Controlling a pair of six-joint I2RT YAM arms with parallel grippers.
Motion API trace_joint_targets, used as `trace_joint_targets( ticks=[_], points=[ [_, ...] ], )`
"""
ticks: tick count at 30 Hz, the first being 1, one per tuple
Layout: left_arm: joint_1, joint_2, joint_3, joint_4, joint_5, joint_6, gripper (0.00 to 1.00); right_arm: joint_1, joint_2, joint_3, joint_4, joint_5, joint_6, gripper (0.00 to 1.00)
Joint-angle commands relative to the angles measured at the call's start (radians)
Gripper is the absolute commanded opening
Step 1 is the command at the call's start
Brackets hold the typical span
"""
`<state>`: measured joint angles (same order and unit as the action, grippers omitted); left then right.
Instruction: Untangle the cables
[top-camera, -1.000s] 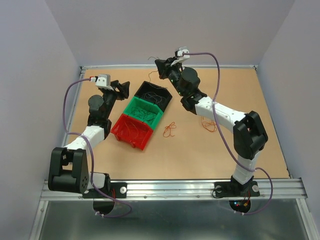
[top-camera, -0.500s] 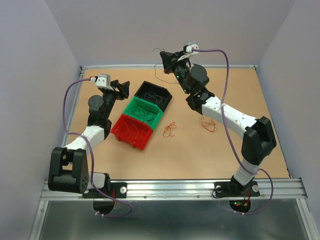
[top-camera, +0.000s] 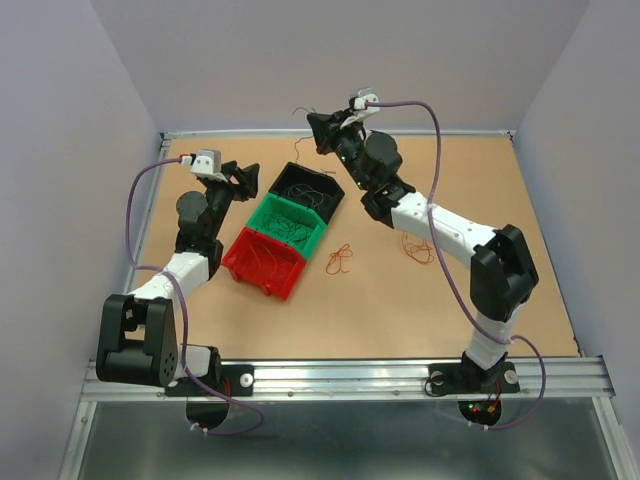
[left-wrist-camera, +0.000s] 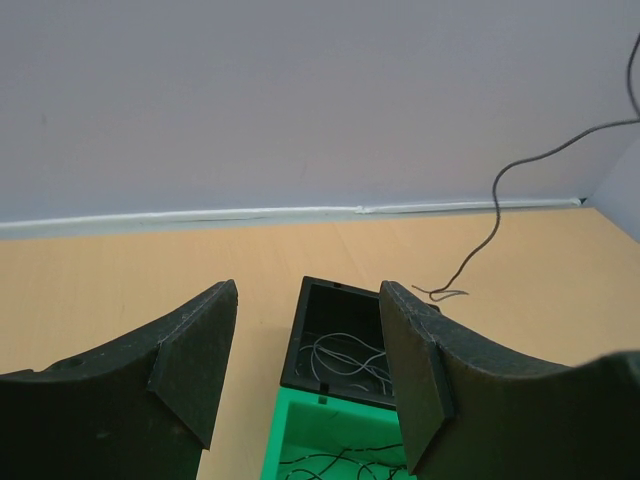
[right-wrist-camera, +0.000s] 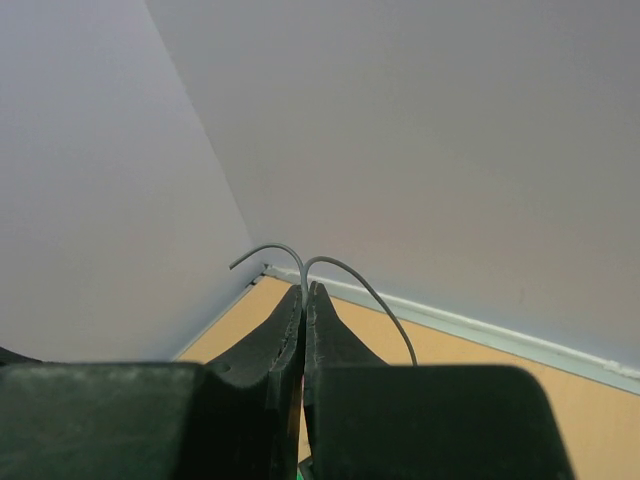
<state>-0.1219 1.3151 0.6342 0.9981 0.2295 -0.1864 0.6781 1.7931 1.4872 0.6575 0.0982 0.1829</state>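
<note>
My right gripper (top-camera: 318, 127) is raised above the back of the table and shut on a thin black wire (right-wrist-camera: 345, 272). The wire hangs down toward the black bin (top-camera: 309, 188); it also shows in the left wrist view (left-wrist-camera: 500, 200). Loose red-orange wires lie on the table as a small tangle (top-camera: 340, 259) and another one (top-camera: 418, 250) under the right arm. The green bin (top-camera: 290, 224) holds dark wires and the red bin (top-camera: 265, 261) holds red ones. My left gripper (top-camera: 250, 181) is open and empty, left of the black bin (left-wrist-camera: 340, 345).
The three bins stand in a diagonal row left of the table's middle. Grey walls close in the back and both sides. A metal rail (top-camera: 350, 375) runs along the near edge.
My right gripper swung right and up, then came back left to about where it was, still holding the black wire. The left arm has not moved.
</note>
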Motion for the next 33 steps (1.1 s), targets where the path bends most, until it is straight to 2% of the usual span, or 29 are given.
trace_joint_targets(
  ticks=[1, 17, 27, 33],
  points=[
    [0.005, -0.037, -0.007, 0.062, -0.009, 0.015, 0.7, 0.027, 0.048, 0.096, 0.007, -0.018, -0.011, 0.01],
    [0.005, -0.043, -0.01, 0.066, -0.013, 0.018, 0.7, 0.034, 0.195, 0.12, -0.009, 0.023, -0.036, 0.01],
    [0.005, -0.047, -0.011, 0.066, -0.012, 0.018, 0.7, 0.034, 0.097, 0.185, -0.056, 0.11, -0.08, 0.01],
    [0.005, -0.045, -0.011, 0.068, -0.012, 0.018, 0.7, 0.035, 0.054, 0.278, -0.127, 0.1, -0.105, 0.01]
  ],
)
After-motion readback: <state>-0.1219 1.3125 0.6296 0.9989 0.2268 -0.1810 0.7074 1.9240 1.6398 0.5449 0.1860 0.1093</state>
